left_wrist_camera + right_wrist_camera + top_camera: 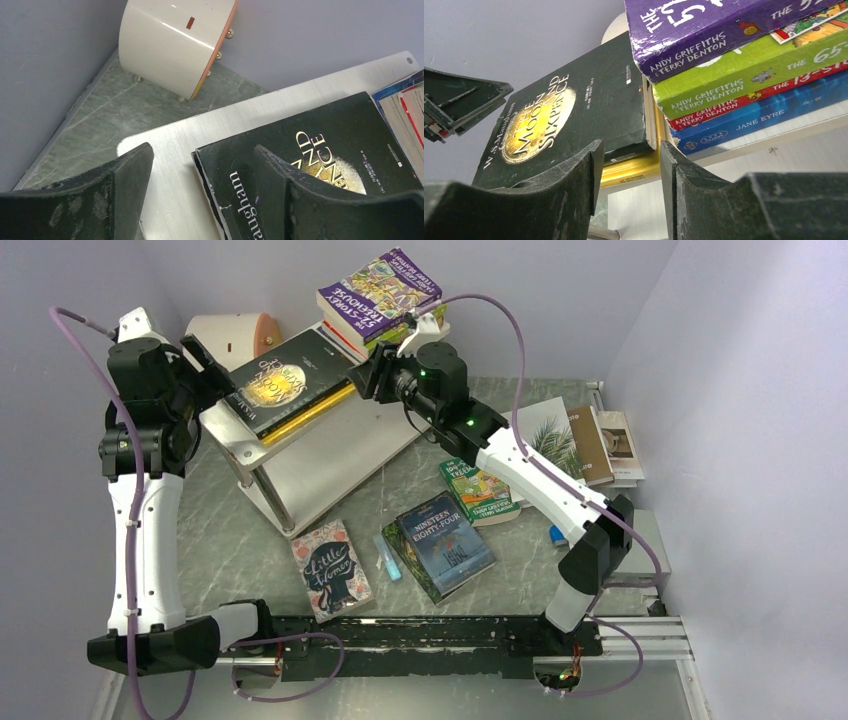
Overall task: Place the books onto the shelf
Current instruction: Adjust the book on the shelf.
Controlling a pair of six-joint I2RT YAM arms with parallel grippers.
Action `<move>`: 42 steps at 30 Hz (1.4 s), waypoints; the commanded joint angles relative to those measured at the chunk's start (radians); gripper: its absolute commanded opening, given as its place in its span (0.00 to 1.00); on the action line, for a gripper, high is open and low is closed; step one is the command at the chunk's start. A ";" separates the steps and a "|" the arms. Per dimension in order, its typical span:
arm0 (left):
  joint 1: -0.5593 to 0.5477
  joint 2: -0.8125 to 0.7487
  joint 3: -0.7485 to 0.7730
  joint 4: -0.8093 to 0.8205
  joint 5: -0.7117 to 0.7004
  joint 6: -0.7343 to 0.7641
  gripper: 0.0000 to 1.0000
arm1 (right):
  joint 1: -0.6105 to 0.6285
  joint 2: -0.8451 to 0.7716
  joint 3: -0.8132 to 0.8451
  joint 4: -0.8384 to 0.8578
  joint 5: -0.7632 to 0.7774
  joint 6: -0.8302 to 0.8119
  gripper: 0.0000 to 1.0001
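- While the left gripper (202,150) hangs over a corner of the shelf (300,90), its jaws stand well apart and clamp nothing. One finger (125,180) is above bare top board. The other (285,190) is above the black book (320,145), whose spine corner shows in the gap between them.
- Beyond those fingers, past the board's edge, a white cylinder (170,45) with a peach end sits on the marbled table (100,115).
- Between the two grippers, the black book, The Moon and Sixpence, lies flat on a yellow book (631,172) on the shelf's top board.
- At the black book's far corner from the left gripper, the right gripper (630,147) faces the shelf edge with its jaws narrowly apart, gripping nothing. The corners of the black and yellow books show just ahead of its fingertips (589,160). Whether a finger touches either book cannot be told.
- Just to the right of that gripper's fingers, a stack lies on the same board beside the black book. The purple Treehouse book (724,25) is on top, with a green and a red one under it and the blue Jane Eyre (764,120) at the bottom.
- Well below the right gripper, more books lie flat on the table: Little Women (333,568), then a pale-blue bar (388,558), then Nineteen Eighty-Four (445,543).
- Under that gripper's arm lies the green Treehouse book (480,492), with a small blue block (557,535) near it.
- Farthest right are a white book (552,440) and a brown book (588,443).
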 commanded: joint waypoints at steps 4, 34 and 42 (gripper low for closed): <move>0.028 -0.013 -0.007 0.041 0.064 0.000 0.68 | 0.007 0.056 0.081 -0.022 -0.010 -0.043 0.47; 0.055 0.029 -0.004 0.057 0.130 0.066 0.67 | 0.006 0.032 0.073 -0.031 -0.046 -0.030 0.34; 0.066 0.073 -0.028 0.135 0.252 0.072 0.67 | 0.006 0.039 0.081 -0.041 -0.037 -0.035 0.37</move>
